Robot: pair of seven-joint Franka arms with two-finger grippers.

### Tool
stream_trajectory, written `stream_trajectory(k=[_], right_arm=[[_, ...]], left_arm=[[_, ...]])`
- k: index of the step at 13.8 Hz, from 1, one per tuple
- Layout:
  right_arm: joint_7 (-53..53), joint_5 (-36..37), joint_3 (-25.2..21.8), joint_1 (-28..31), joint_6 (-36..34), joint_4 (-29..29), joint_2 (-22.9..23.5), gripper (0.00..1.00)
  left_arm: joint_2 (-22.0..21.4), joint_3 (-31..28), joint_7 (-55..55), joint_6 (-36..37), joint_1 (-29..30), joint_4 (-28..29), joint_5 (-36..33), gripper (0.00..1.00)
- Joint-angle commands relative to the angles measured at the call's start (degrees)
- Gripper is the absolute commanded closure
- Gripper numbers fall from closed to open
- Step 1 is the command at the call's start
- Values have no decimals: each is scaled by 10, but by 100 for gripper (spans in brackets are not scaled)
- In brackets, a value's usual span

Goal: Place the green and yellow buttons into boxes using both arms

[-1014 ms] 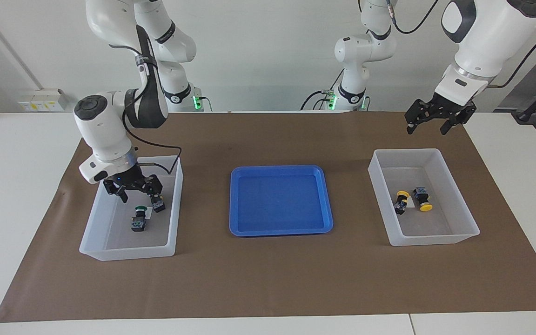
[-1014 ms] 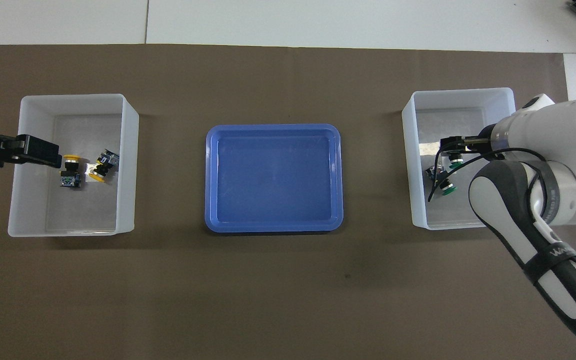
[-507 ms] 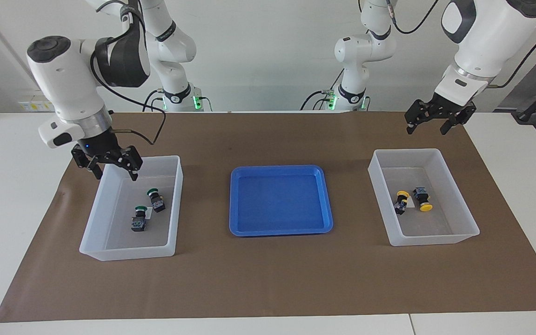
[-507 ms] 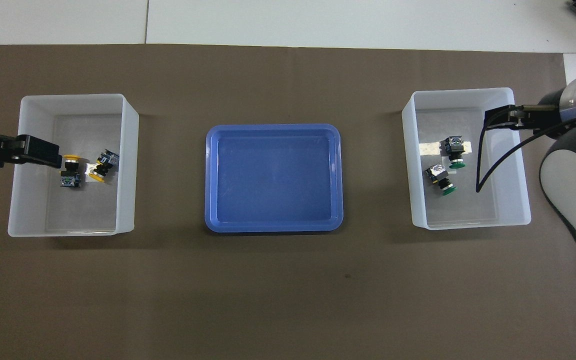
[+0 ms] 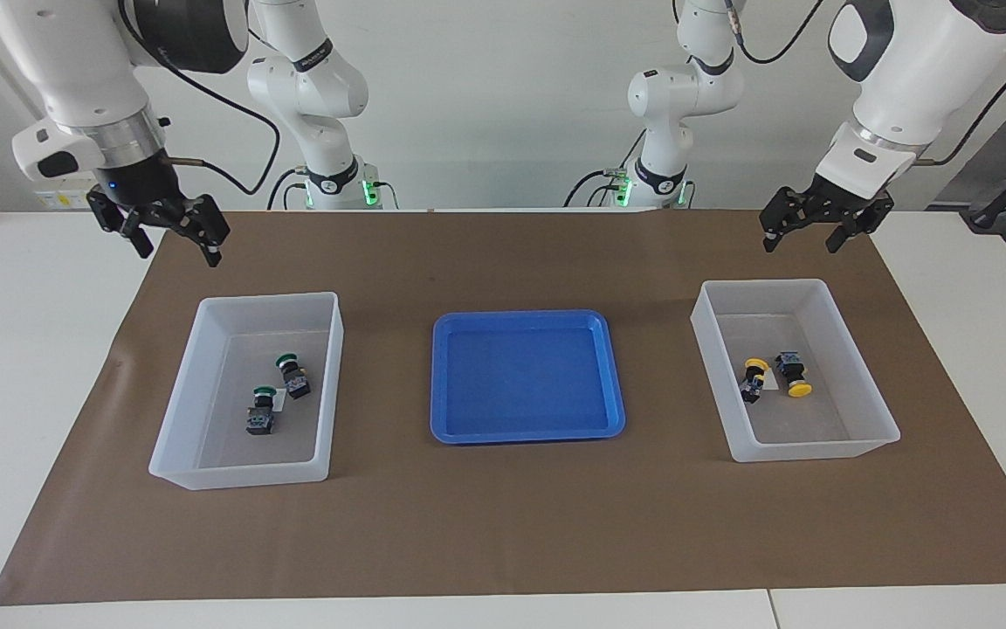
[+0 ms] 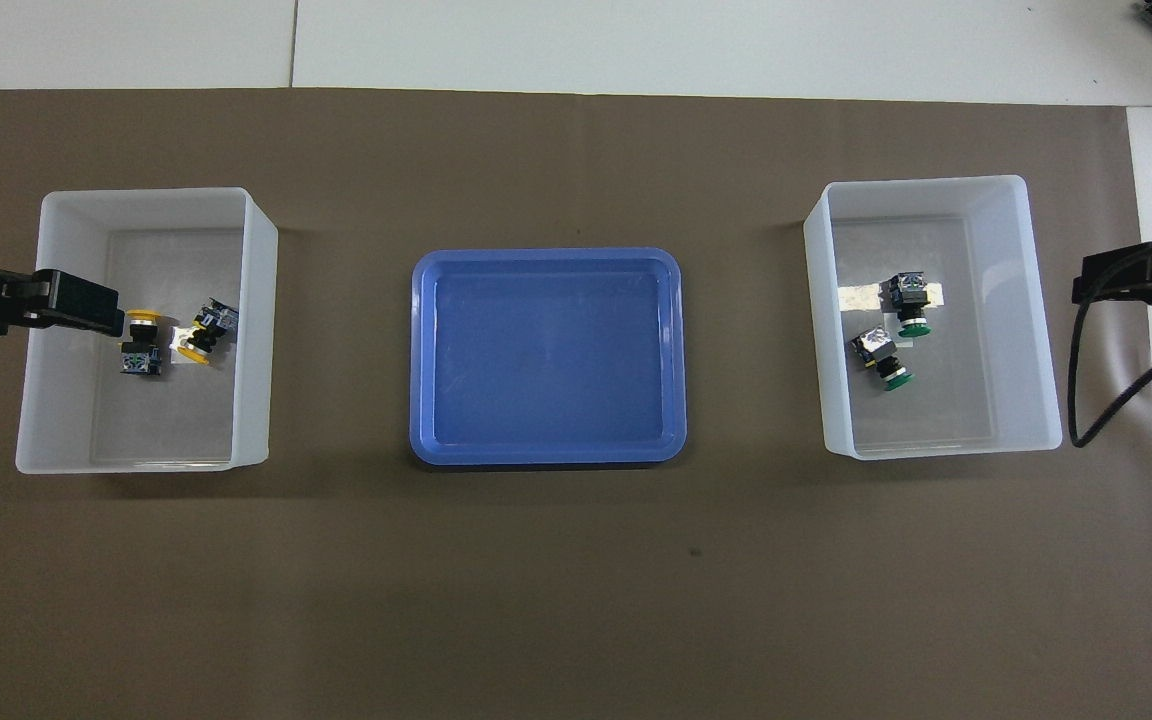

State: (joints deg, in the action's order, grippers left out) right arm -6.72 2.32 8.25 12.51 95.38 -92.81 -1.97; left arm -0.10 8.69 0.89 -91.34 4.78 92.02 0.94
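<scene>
Two boxes: the box (image 5: 245, 393) at the frame's left holds two green buttons (image 5: 280, 389), the box (image 5: 795, 371) at its right two yellow buttons (image 5: 774, 374). One blue tray (image 5: 527, 376) sits between. Right gripper (image 5: 173, 245), upper left, and left gripper (image 5: 800, 238), upper right, both gape wide, holding nothing.

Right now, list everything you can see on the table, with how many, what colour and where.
green buttons: two, green caps on black bodies, in the box at the right arm's end
yellow buttons: two, yellow caps on black bodies, in the box at the left arm's end
boxes: two, translucent white, one toward each end of the table
tray: one, blue, between the boxes
mat: one, brown, under all of it
left gripper: black, open, raised, holding nothing
right gripper: black, open, raised, holding nothing
</scene>
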Motion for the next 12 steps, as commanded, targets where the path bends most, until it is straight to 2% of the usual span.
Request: stream_trajectory(k=[1,4,6,8,12], right_arm=[[-1,2,-9,8,-36,23,-1,0],[7,1,-15,4,-59,23,-3,0],[7,1,-24,-22,-61,23,-3,0],[7,1,-89,-82,-65,23,-4,0],[19,0,-136,-132,-87,20,-7,0]], left_arm=[[-16,-3,-5,-11,-1,20,-1,0],[-16,-3,-5,-11,-1,20,-1,0],[-16,-3,-4,-11,-1,20,-1,0],[-16,-3,-5,-11,-1,20,-1,0],[-16,-3,-4,-11,-1,20,-1,0]])
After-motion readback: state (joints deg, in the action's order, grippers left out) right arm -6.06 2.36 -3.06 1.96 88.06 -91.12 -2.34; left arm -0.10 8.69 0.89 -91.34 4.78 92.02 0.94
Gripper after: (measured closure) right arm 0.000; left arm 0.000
